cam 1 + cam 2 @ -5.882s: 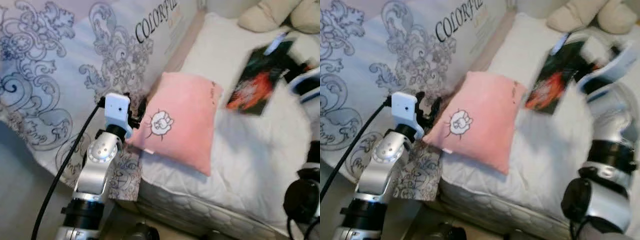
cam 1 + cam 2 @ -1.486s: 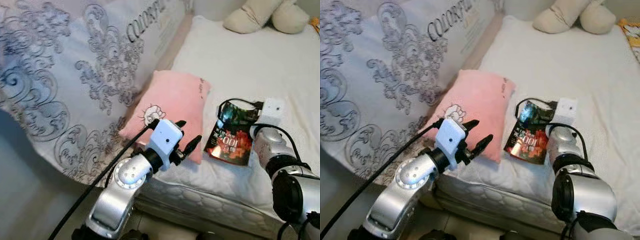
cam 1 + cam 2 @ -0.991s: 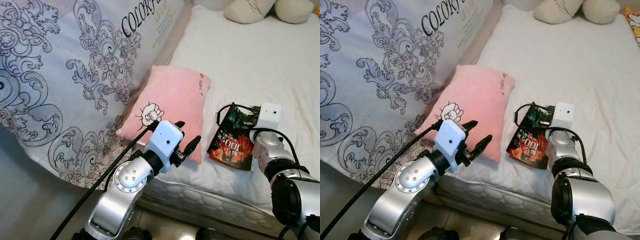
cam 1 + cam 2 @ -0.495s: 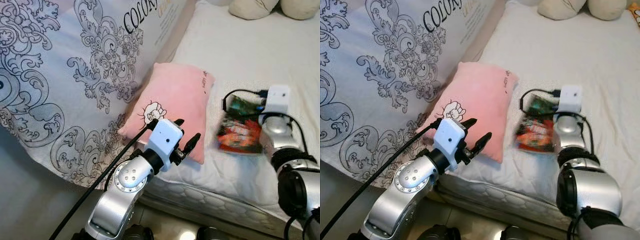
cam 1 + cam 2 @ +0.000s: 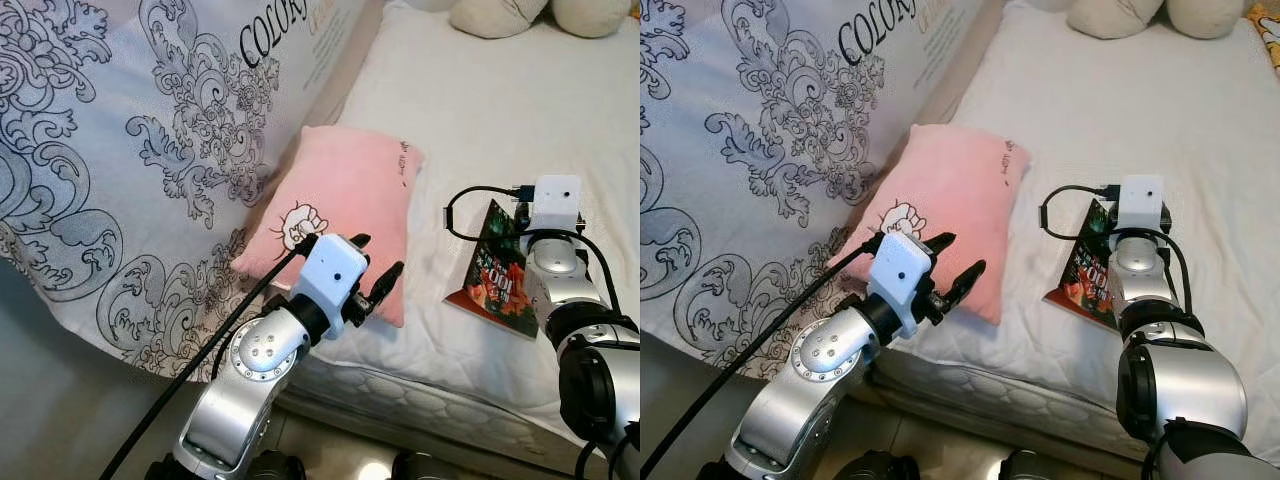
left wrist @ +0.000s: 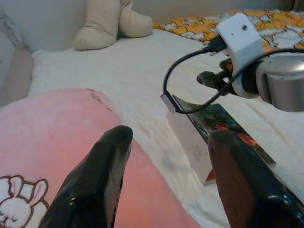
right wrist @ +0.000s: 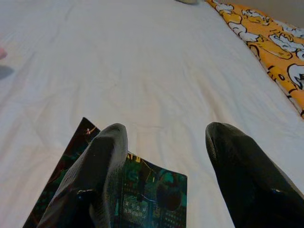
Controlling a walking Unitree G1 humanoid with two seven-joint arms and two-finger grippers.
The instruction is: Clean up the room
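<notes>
Under the right gripper (image 7: 161, 185) (jaws parted) lies the book (image 5: 497, 272).

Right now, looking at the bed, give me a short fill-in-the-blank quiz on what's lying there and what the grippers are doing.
1. The square cushion printed with a small rabbit is ____ in colour.
2. The glossy dark book lies on the ____ mattress.
3. The right gripper, fingers spread, hovers over the ____.
4. The left gripper has its fingers ____.

Missing words: pink; white; book; open
</notes>
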